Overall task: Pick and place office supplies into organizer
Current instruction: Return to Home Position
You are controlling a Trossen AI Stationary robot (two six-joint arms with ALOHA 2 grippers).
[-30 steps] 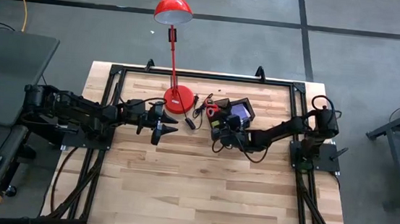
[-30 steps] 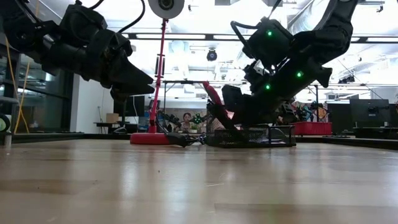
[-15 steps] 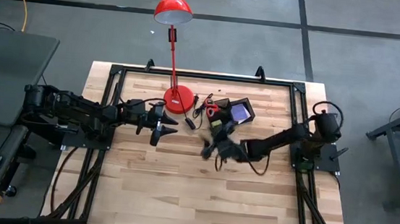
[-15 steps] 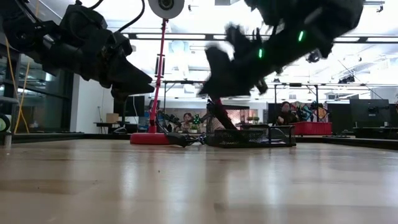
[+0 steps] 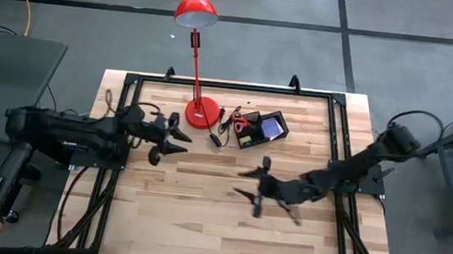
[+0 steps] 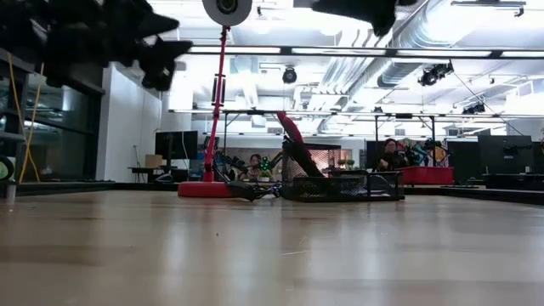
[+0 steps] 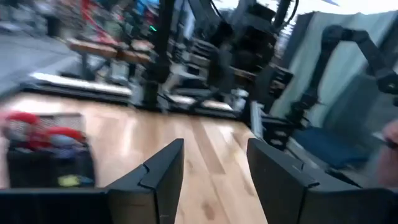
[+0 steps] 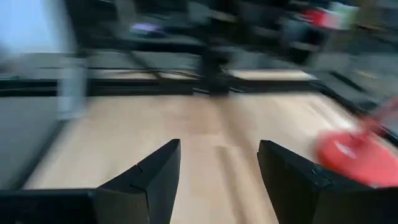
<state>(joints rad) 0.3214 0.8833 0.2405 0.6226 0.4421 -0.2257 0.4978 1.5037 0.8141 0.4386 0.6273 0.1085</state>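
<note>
**Both grippers empty, organizer loaded**

High view: organizer [image 5: 252, 139] is sitting at 1 o'clock on the table [image 5: 202, 215], holding red scissors [image 5: 241, 124] and purple pad [image 5: 269, 127]. Left gripper [image 5: 172, 139] is hovering at 10 o'clock, right gripper [image 5: 252, 187] at 4 o'clock.
Low view: arms are blurring, seemingly raised.
Wrist views: both fingers are standing apart, gripping nothing.

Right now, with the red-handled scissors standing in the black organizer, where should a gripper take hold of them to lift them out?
Take the red handle end of the scissors: it alone sticks up above the organizer's mesh wall, leaning toward the lamp base. Probably best to come down from above, closing across the handle, then pull along that lean.
</note>
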